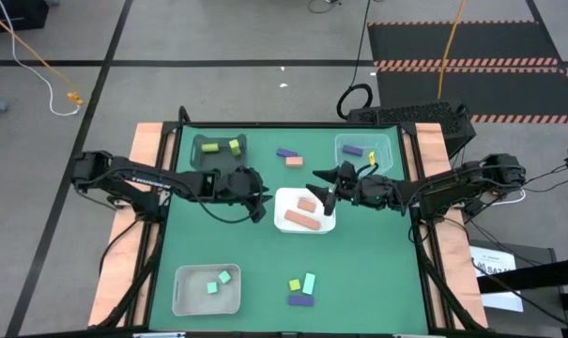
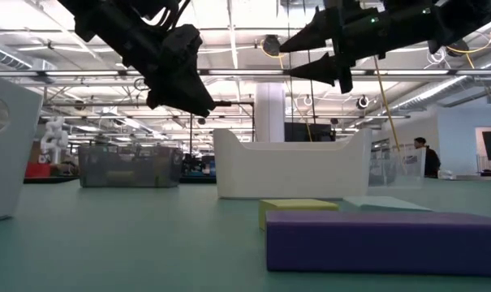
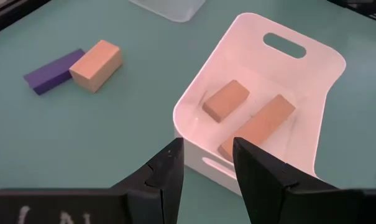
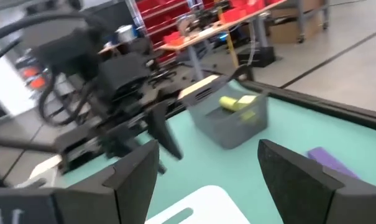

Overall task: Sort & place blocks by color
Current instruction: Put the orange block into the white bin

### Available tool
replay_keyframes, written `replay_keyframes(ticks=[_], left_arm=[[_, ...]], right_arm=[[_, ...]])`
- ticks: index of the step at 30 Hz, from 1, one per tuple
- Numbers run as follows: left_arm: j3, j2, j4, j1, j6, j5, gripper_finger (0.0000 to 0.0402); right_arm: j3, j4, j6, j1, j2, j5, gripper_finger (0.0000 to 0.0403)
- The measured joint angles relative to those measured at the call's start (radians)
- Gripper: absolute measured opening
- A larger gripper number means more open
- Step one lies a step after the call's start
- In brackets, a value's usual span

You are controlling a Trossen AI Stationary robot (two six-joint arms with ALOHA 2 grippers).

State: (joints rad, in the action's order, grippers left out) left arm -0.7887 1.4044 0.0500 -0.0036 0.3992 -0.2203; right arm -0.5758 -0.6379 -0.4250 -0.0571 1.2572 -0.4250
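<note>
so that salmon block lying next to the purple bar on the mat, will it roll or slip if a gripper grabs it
The salmon block looks box-shaped with flat faces, so it probably won't roll. It lies flat on its broad side, so tipping seems unlikely. It touches the purple bar, so a push would likely shift that too. Its matte-looking faces should grip fairly well.

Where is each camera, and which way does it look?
High: above the table, looking down; both arms show.
Low: at tabletop height, behind the purple block; arms overhead.
Left wrist: over the white tray; left end effector open.
Right wrist: faces the dark grey tray; right end effector open.
High and left wrist share the white tray.
</note>
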Motion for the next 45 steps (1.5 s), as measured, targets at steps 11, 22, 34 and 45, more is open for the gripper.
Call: replay_keyframes(ticks=[11, 22, 34, 45], left_arm=[[0.000, 0.000, -0.001, 0.000, 0.002, 0.000, 0.0140], [0.000, 0.000, -0.034, 0.002, 0.006, 0.000, 0.0140], [0.000, 0.000, -0.116, 0.002, -0.002, 0.000, 0.0140], [0.000, 0.000, -0.183, 0.003, -0.003, 0.001, 0.0141]], right_arm=[[-0.063, 0.102, 0.008, 0.164, 0.003, 0.141, 0.0303], [-0.146, 0.235, 0.099, 0.301, 0.018, 0.245, 0.0345], [-0.217, 0.249, 0.143, 0.365, 0.137, 0.428, 0.0346], [-0.218, 0.198, 0.005, 0.441, 0.226, 0.423, 0.0346]])
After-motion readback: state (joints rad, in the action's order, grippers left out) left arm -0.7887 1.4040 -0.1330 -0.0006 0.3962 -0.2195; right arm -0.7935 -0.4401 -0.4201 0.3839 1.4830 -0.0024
